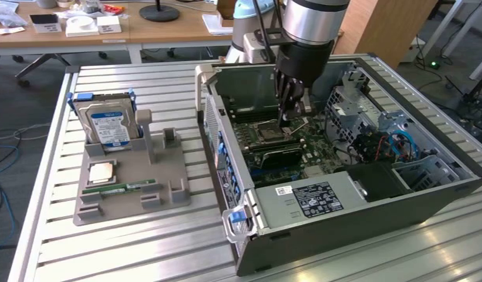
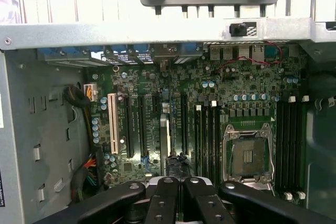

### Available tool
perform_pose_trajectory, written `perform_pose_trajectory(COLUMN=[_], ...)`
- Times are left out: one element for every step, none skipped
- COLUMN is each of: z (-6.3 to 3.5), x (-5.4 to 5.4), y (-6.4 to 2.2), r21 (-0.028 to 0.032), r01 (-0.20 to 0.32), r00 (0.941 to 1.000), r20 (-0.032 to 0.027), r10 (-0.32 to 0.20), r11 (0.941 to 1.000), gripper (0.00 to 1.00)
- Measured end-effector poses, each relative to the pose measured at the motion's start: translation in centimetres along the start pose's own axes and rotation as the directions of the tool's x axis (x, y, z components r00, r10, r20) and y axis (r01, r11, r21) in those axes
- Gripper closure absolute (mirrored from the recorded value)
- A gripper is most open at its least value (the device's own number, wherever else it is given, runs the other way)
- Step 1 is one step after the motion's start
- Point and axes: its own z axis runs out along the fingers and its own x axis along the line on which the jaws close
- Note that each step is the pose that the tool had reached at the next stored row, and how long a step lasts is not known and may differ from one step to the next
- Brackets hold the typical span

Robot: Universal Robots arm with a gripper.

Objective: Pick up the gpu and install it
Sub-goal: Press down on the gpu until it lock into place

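Observation:
My gripper (image 1: 292, 119) reaches down inside the open computer case (image 1: 358, 232), over the motherboard (image 1: 315, 158) beside the empty CPU socket (image 1: 268, 133). Its black fingers (image 2: 164, 198) are shut against each other with no gap showing. The gpu (image 1: 273, 157) is a dark flat card standing on edge in an expansion slot of the motherboard. In the wrist view the gpu's (image 2: 177, 164) dark top edge runs straight ahead from my gripper's (image 2: 179, 183) tips toward the case's rear wall. I cannot tell whether the fingertips touch it.
A grey parts holder (image 1: 131, 194) on the slatted table holds a blue-labelled hard drive (image 1: 107, 124), a CPU chip (image 1: 100, 171) and a green RAM stick (image 1: 119, 188). The drive cage (image 1: 358, 117), the power supply (image 1: 311, 200) and cables (image 1: 397, 144) crowd the case. Desks stand behind.

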Motion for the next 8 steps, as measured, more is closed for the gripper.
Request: perform_pose_trajectory(z=[0.05,0.14,0.24,0.40,0.57,0.73,0.89,1.03], x=[-0.01,-0.01,-0.01,-0.01,0.00,0.00,0.01,0.01], y=[0.00,0.01,0.02,0.02,0.03,0.03,0.04,0.04], r21=[0.0000,0.0000,-0.0001,0.0000,-0.0001,-0.0001,0.0000,-0.0001], r01=[0.000,0.000,0.000,0.000,-0.001,-0.001,-0.001,-0.001], r00=[1.0000,1.0000,1.0000,1.0000,1.0000,1.0000,1.0000,1.0000], r20=[0.0000,0.0000,-0.0002,-0.0001,0.0000,0.0000,0.0000,-0.0001], r10=[0.000,0.000,0.000,0.000,0.001,0.001,0.001,0.001], r11=[1.0000,1.0000,1.0000,1.0000,1.0000,1.0000,1.0000,1.0000], gripper=[0.89,0.89,0.89,0.89,0.89,0.89,0.89,0.89])
